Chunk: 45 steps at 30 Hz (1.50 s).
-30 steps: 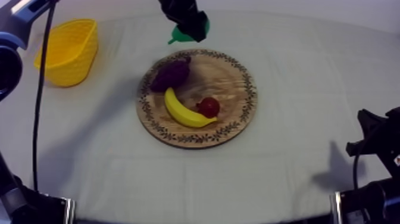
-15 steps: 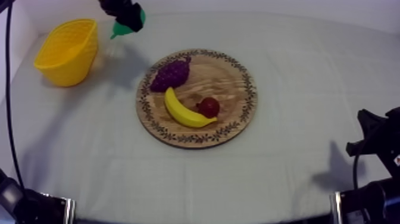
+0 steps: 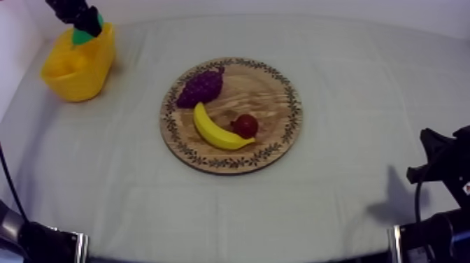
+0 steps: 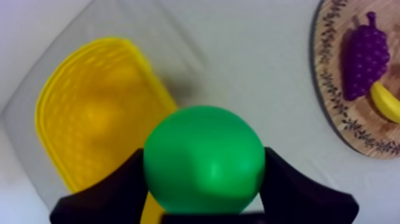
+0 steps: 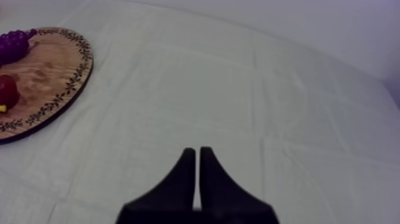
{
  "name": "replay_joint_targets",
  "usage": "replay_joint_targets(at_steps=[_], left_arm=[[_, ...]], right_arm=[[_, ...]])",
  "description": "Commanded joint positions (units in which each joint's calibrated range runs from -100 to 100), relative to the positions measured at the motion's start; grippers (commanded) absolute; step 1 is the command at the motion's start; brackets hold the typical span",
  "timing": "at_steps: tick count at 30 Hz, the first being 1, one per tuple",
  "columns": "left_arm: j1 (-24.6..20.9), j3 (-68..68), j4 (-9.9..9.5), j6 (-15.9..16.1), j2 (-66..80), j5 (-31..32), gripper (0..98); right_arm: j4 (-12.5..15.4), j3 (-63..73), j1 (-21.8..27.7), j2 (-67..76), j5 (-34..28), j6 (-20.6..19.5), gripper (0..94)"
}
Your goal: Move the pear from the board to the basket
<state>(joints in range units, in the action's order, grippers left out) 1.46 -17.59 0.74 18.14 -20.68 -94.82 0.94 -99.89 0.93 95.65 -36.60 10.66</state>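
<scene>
Grey-white cloth (image 3: 336,84) covers the table. Round wooden board (image 3: 274,89) sits mid-table w/ grapes (image 3: 199,87), banana (image 3: 213,129) & small red fruit (image 3: 245,126) on it.

Pear (image 4: 204,159) is off the board. It's held up in the L gripper (image 3: 84,26), fingers clamped on either side of its green body, at the far left of the table by the yellow basket (image 3: 75,75). In the top view the pear hangs at the basket's far rim. In the L wrist view the basket's opening lies below & to one side of the pear, so it looks only partly over the opening; can't tell how much overlap. No contact btwn pear & basket that I can see.

R gripper (image 5: 197,156): fingers pressed together in a narrow wedge, holding nothing, low over bare cloth at the right, well apart from the board.

Step in hand, my read: carry leg, nearly at the drop point. Pick done, release not yet.

Next move prob needs:
- Shift the pear squarely over the opening, not the rim.
- Lower it a bit.
- Then spread the fingers.

Risk: if let go too near the rim, the round pear could bounce or roll out onto the cloth, or tip the light basket.
</scene>
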Motion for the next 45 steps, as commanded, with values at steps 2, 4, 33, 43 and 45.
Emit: replay_joint_targets(at_steps=[2,4,33,43,45], left_arm=[[-2.6,-0.3,-0.16,0.2,0.1,-0.5,51.0],[-3.6,-0.6,-0.24,0.3,0.1,-0.6,51.1],[-8.6,-10.1,-0.25,-3.7,-18.4,4.4,76.7],[-8.0,-8.9,-1.53,-7.2,-18.8,4.7,93.3],[-8.0,-8.5,-1.59,-7.4,-18.3,5.2,90.4]], right_arm=[[0.0,0.0,0.0,0.0,0.0,0.0,0.4],[0.0,0.0,0.0,0.0,0.0,0.0,0.4],[0.0,0.0,0.0,0.0,0.0,0.0,0.4],[0.0,0.0,0.0,0.0,0.0,0.0,0.4],[0.0,0.0,0.0,0.0,0.0,0.0,0.4]])
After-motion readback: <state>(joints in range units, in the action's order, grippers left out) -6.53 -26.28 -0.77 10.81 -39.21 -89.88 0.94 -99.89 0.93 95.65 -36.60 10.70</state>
